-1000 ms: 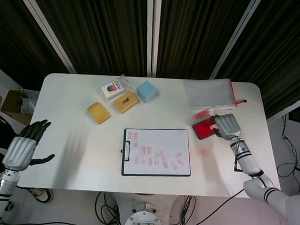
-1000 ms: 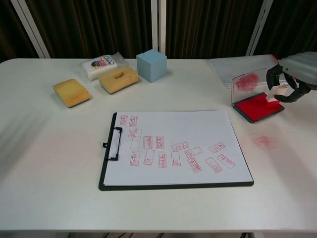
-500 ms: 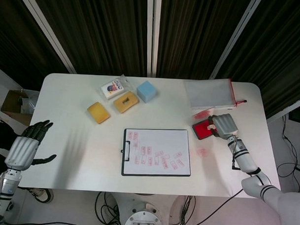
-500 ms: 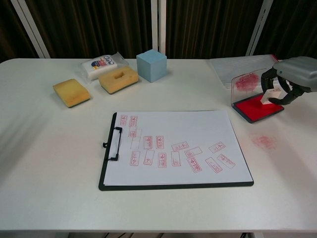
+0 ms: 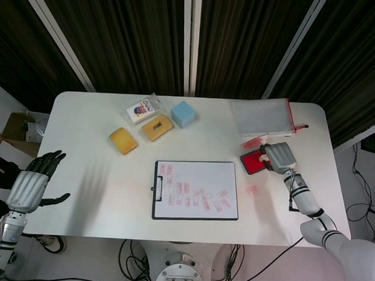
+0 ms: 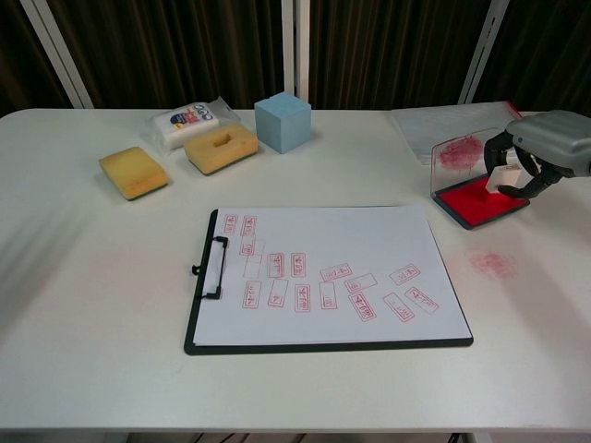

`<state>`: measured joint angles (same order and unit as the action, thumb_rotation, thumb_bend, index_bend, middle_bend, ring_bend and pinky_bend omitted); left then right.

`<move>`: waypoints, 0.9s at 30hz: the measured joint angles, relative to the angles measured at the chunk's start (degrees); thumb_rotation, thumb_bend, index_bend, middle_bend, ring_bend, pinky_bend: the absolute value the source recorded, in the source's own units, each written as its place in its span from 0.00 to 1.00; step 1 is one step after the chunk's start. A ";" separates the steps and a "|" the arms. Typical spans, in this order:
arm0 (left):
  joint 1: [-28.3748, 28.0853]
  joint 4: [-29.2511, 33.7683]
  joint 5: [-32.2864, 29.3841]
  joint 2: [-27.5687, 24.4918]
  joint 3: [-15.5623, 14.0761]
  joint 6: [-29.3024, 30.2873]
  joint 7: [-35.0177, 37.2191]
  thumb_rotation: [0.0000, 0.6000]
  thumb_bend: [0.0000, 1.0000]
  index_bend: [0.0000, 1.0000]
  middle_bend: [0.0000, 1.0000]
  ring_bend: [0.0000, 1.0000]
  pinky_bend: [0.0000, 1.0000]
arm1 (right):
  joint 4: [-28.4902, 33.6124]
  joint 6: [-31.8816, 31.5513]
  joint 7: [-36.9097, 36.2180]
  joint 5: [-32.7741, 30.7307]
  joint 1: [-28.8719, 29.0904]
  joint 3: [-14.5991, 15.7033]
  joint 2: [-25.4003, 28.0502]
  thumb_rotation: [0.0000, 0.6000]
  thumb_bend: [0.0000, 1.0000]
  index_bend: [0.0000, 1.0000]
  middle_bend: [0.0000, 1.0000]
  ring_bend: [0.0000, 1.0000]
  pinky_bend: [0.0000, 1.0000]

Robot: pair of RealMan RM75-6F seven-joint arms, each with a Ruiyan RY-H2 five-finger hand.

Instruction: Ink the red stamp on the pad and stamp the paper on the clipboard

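Note:
My right hand [image 5: 279, 156] [image 6: 545, 148] hovers at the right end of the red ink pad [image 5: 252, 162] [image 6: 473, 204] and pinches a small pale stamp [image 6: 504, 178]. The stamp's foot is at the pad's red surface; whether it touches I cannot tell. The pad's clear lid [image 6: 456, 153] stands up behind it, smeared red. The black clipboard [image 5: 156, 190] [image 6: 205, 272] lies mid-table, its white paper [image 5: 198, 178] [image 6: 323, 240] bearing several red stamp marks. My left hand [image 5: 32, 183] hangs off the table's left edge, fingers spread, holding nothing.
Two yellow sponges [image 6: 134, 172] [image 6: 220, 148], a wipes packet [image 6: 189, 120] and a blue cube [image 6: 283, 121] sit at the back left. A clear zip bag [image 5: 262, 116] lies behind the pad. A red smear [image 6: 493, 265] marks the table beside the clipboard.
My right hand has shifted slightly down over the ink pad with the stamp. The left hand has barely moved.

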<state>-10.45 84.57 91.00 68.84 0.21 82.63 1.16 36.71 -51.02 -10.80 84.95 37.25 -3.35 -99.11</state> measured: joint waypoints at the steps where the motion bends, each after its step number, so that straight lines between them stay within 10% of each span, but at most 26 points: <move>1: 0.02 -0.01 -0.01 -0.02 0.00 0.03 0.02 0.82 0.12 0.08 0.07 0.10 0.19 | -0.43 0.01 -0.18 0.05 -0.07 0.15 -0.22 1.00 0.39 0.75 0.62 0.66 0.82; 15: 0.10 0.18 0.13 -0.18 -0.02 0.38 0.03 0.82 0.12 0.08 0.07 0.10 0.19 | -1.17 -4.04 -3.41 0.84 -0.24 0.02 -0.47 1.00 0.39 0.76 0.63 0.66 0.82; 27: 0.08 0.37 0.26 -0.14 -0.03 0.53 0.22 0.82 0.12 0.08 0.07 0.10 0.19 | 11.41 -7.89 -1.44 1.80 -0.41 -0.43 5.90 1.00 0.39 0.76 0.64 0.66 0.82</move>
<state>-10.37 84.93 91.26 68.70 0.18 83.16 1.38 48.13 -58.91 -12.24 86.76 36.84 -3.78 -93.21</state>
